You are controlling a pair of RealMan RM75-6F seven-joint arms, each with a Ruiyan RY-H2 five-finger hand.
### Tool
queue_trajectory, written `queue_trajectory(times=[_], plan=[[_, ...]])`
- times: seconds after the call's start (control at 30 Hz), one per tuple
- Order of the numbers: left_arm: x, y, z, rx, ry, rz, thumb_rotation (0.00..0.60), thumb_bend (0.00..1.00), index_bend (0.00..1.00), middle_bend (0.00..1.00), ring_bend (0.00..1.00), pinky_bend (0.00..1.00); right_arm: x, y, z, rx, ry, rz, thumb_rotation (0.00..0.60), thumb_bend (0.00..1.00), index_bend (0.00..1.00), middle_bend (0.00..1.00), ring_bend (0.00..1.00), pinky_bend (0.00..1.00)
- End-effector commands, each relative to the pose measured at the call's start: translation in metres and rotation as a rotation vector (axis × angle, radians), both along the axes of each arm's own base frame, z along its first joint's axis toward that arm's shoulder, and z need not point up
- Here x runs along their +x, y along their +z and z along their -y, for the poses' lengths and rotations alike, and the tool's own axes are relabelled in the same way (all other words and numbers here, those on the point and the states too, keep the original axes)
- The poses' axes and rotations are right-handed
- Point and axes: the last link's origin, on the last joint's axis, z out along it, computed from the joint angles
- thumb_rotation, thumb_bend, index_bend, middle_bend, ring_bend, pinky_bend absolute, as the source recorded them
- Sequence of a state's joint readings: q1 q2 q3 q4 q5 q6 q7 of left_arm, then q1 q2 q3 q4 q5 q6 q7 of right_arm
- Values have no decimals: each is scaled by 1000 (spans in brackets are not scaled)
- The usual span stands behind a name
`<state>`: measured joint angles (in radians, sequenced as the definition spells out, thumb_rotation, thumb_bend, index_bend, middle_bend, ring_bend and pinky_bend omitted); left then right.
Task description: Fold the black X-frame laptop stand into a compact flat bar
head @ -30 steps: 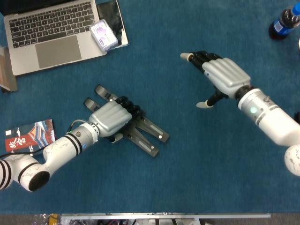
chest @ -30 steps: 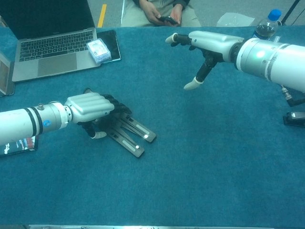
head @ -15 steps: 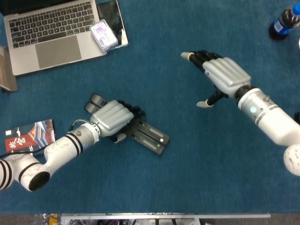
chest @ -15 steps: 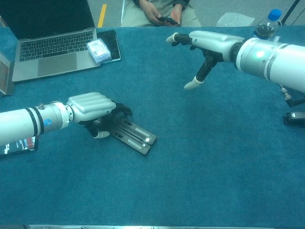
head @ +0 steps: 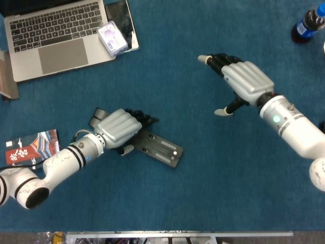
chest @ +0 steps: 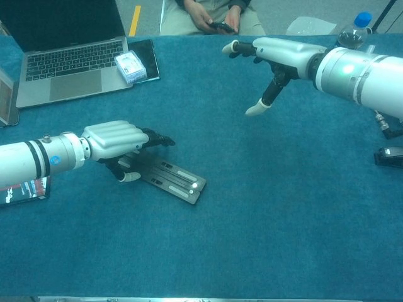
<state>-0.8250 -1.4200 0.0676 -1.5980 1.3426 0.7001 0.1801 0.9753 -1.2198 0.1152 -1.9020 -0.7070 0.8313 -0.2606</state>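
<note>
Black and nearly flat, the laptop stand [head: 161, 149] lies on the blue desk [head: 213, 193] with its two legs closed side by side, long axis slanting from your left hand [head: 118, 128] down toward the desk's middle. Your left hand rests over the stand's near end, fingers opened out straight. Your right hand [head: 238, 81] hovers well apart, fingers spread, holding nothing. Your left is far nearer; I'd judge any last squeeze belongs to it.
</note>
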Motion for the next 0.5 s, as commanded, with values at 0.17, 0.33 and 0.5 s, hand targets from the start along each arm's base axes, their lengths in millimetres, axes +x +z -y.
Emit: queue_trajectory(times=[0.17, 0.33, 0.5], plan=[[3, 24, 4, 57, 11, 53, 600, 350, 0, 1, 4, 127, -10, 8, 0, -22, -24, -5, 600, 0, 0, 80, 0, 114], [0, 55, 7, 151, 44, 129, 600, 351, 0, 1, 7, 128, -29, 22, 0, -66, -75, 4, 600, 0, 0, 80, 0, 114], [-11, 78, 10, 241, 66, 183, 600, 350, 0, 6, 9, 127, -47, 31, -4, -104, -98, -6, 600, 0, 0, 80, 0, 114]])
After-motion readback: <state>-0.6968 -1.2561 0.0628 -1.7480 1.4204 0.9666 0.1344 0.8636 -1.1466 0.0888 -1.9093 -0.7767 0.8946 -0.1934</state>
